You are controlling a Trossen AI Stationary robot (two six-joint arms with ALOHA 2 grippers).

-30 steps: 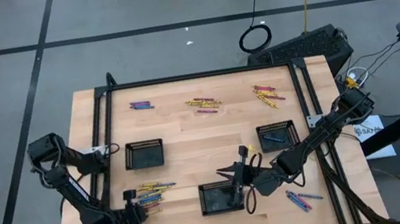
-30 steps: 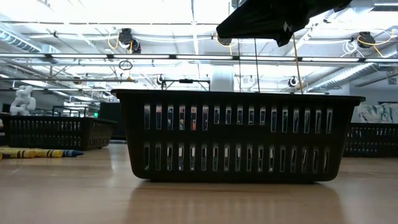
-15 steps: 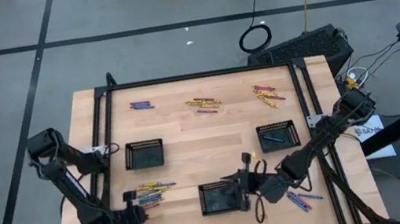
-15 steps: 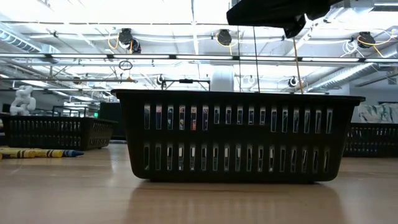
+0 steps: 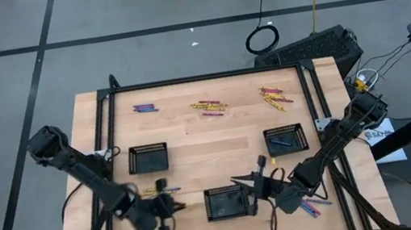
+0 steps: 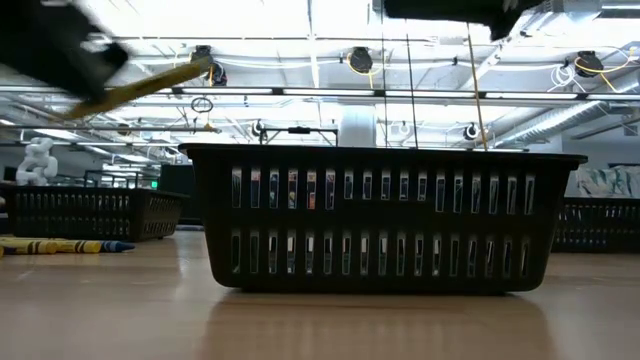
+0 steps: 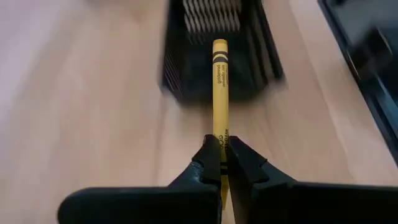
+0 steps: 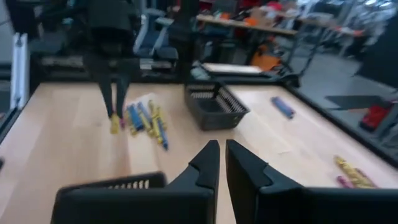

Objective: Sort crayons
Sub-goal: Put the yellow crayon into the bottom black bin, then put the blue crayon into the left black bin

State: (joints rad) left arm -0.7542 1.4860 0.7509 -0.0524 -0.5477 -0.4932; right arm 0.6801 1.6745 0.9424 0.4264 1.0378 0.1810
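Note:
My left gripper (image 5: 174,208) hangs above the table's near left part, just left of the near-middle black tray (image 5: 227,202), shut on a yellow crayon (image 7: 220,87). In the low view the left gripper (image 6: 60,50) and the crayon (image 6: 150,85) show blurred at upper left. The rest of that crayon pile (image 5: 156,192) lies flat on the wood beside it. My right gripper (image 5: 250,183) hovers over the near-middle tray's right end, shut with nothing in it. My left gripper pinches the yellow crayon between its two fingers (image 7: 210,158), on the shaft (image 7: 220,134) toward its rear end. The crayon runs on forward in line with the fingers. It is lifted clear of the table and slants, its free end toward the near-middle tray.
A black tray (image 5: 148,158) stands at mid left. Another tray (image 5: 285,139) at mid right holds a blue crayon. Crayon piles lie at the far left (image 5: 145,108), far middle (image 5: 209,106), far right (image 5: 273,98) and near right (image 5: 310,205).
My left gripper has come up from the near-left crayon pile with a yellow crayon and swung toward the table's right, toward the near-middle tray, tipping up from steeply downward. My right gripper has drifted slightly toward the right over that tray.

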